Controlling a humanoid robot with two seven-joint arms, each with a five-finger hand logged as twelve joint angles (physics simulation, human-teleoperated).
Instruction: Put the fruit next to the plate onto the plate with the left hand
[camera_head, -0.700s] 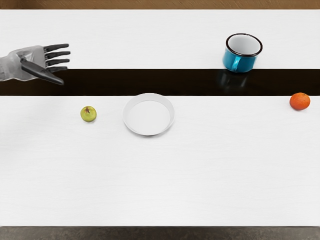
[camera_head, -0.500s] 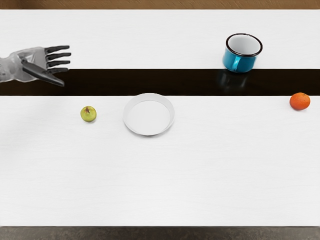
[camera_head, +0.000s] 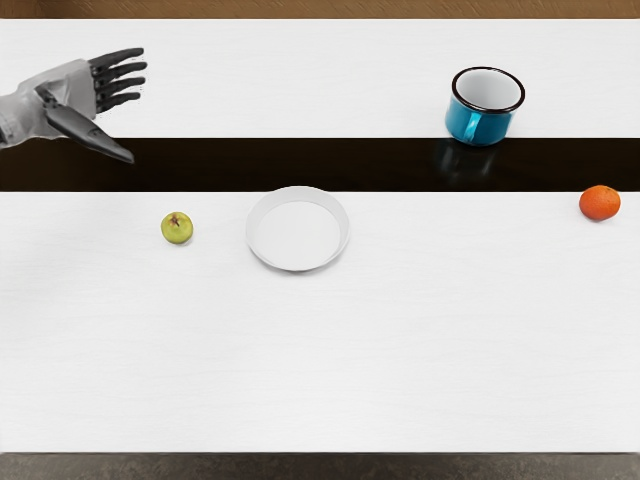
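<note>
Head view: left hand spread, empty; apple near plate looks light, firm, rolls, so grip its sides.

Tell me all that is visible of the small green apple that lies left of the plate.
The green apple is small and round, with smooth yellow-green skin and a brownish stem hollow on top. It sits upright, stem up, on the white table, a little to the left of the white plate and apart from it. Nothing touches it but the table: the left robot hand hovers well behind it, fingers spread, holding nothing.
</note>
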